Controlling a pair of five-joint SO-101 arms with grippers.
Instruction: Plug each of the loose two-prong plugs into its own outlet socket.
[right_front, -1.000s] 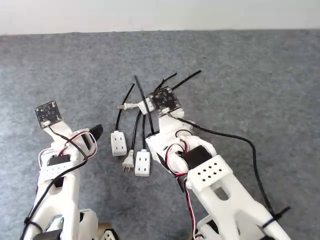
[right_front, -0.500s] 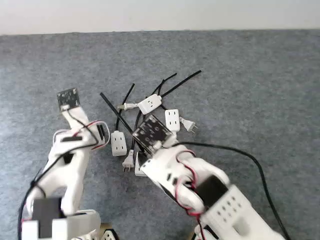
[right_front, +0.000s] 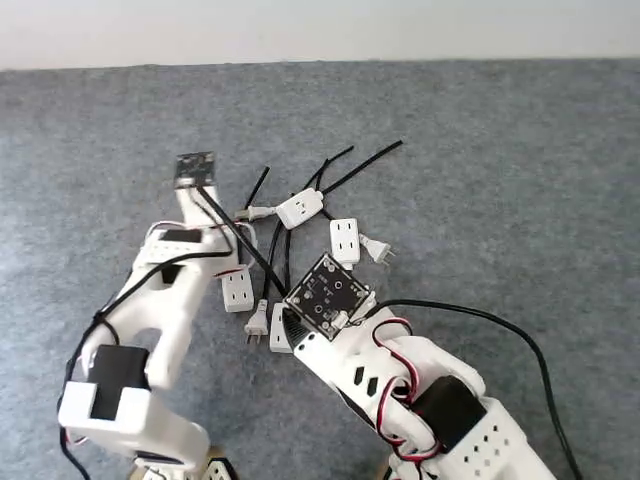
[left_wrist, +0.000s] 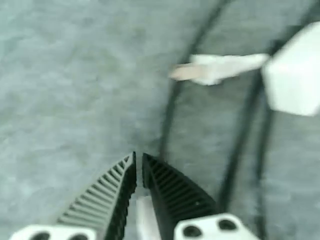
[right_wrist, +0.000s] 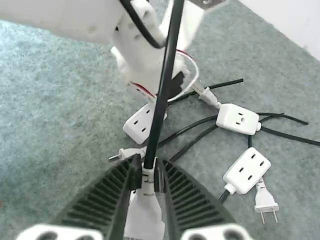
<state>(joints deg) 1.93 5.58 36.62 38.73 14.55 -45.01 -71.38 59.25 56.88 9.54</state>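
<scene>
A grey carpet (right_front: 520, 150) is spread beneath everything. The right gripper (right_wrist: 145, 172) is clamped on a black cord (right_wrist: 167, 75), which is seen rising straight ahead of the fingers. The left gripper (left_wrist: 138, 162) is held with its jaws nearly together, and nothing is caught between their tips. A loose two-prong plug (left_wrist: 215, 67) is found just ahead of it, unplugged, with a socket (left_wrist: 295, 75) beside that plug.

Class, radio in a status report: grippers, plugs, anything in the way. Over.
Right gripper shut on a black cord slanting up. Left gripper shut near a loose plug. Tangled cords around the sockets.
</scene>
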